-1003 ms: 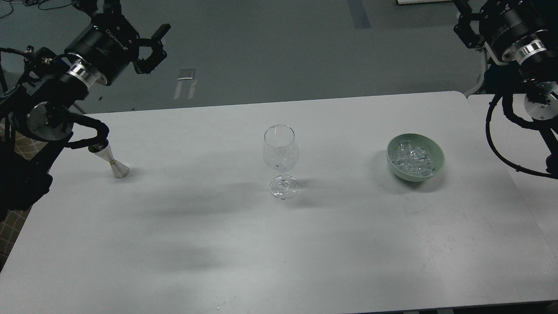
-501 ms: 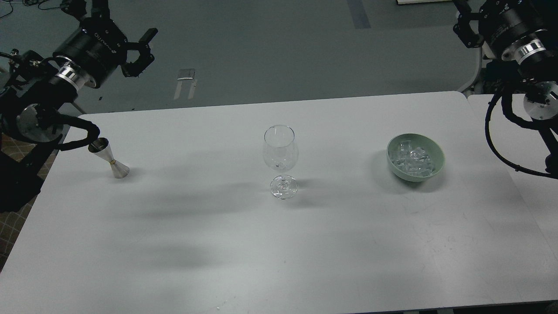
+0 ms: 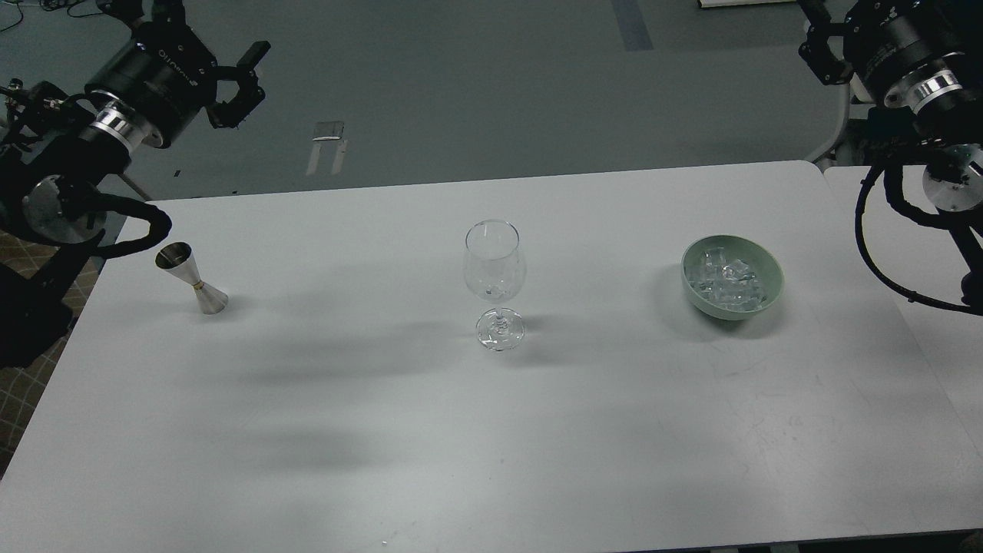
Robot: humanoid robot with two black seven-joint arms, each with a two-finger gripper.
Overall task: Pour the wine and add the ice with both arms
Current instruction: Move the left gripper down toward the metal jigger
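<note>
A clear wine glass [image 3: 494, 265] stands upright at the table's middle. Faint glints show low in its bowl; I cannot tell whether wine is in it. A small steel jigger [image 3: 192, 279] stands at the left, tilted in view, and what it holds is hidden. A green bowl [image 3: 769, 270] at the right holds a heap of ice cubes [image 3: 726, 279]. My left gripper [image 3: 241, 83] is open and empty, raised beyond the table's far left corner, well away from the jigger. My right gripper [image 3: 819, 51] is at the top right, dark and partly cut off, far behind the bowl.
The white table [image 3: 476, 430] spans the view; a second table [image 3: 921, 253] adjoins its right edge. My left arm's elbow and cable loop [image 3: 146, 230] hang just left of the jigger. My right arm's cable [image 3: 872, 253] loops over the right table.
My left arm has drawn back to the left and away from the table, uncovering the jigger's rim. The right arm, glass, jigger and bowl have not moved.
</note>
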